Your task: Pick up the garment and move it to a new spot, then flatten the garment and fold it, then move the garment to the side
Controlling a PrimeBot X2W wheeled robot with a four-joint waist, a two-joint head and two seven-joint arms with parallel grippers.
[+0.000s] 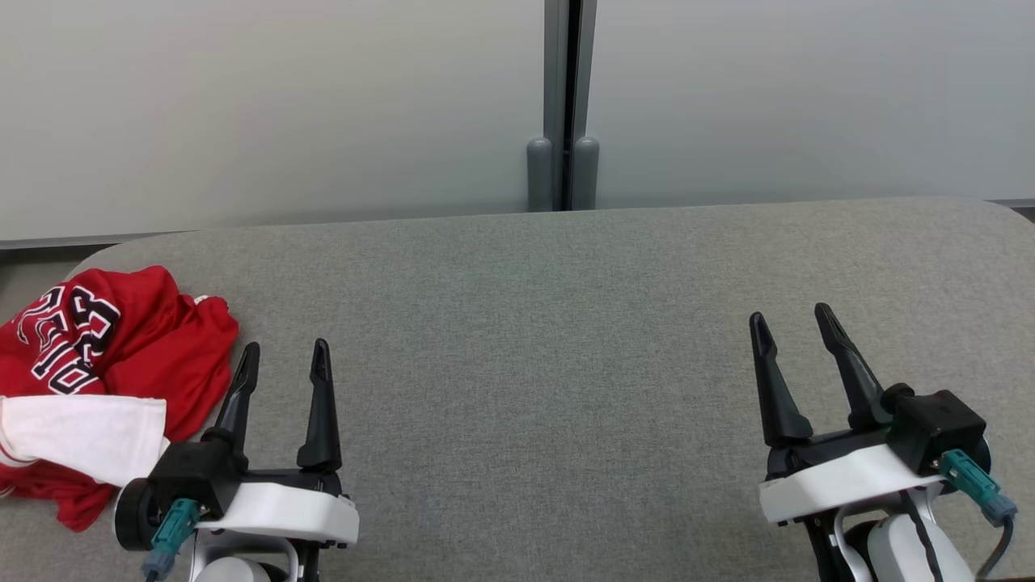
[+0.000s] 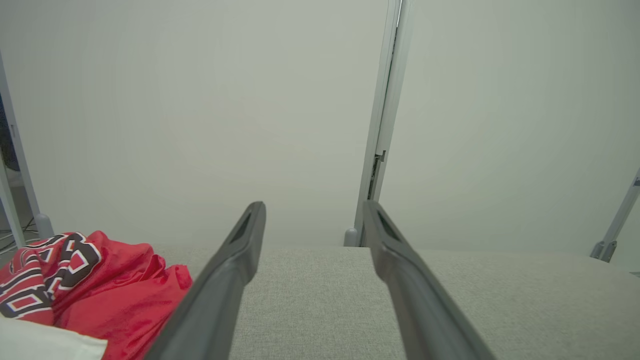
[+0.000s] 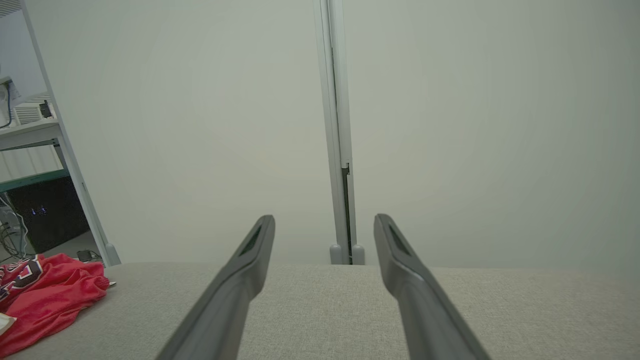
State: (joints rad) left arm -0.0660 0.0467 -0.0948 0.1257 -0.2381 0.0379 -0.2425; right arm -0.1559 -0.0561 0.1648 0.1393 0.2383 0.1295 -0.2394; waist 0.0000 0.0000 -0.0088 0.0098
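The garment [image 1: 121, 364] is a crumpled red jersey with black and white lettering and a white part, lying in a heap at the left end of the grey table [image 1: 550, 339]. It also appears at the lower left as the garment [image 2: 105, 295] in the left wrist view and as the garment [image 3: 50, 295] in the right wrist view. My left gripper [image 1: 283, 356] stands open just right of the heap, not touching it, nothing between its fingers. At the lower right, my right gripper [image 1: 792, 319] is open and empty, far from the jersey.
A pale partition wall [image 1: 275, 105] with a vertical grey post [image 1: 562, 105] runs behind the table's far edge. The table's rounded left corner lies beside the jersey. In the right wrist view a shelf unit [image 3: 30, 150] stands beyond the table's left end.
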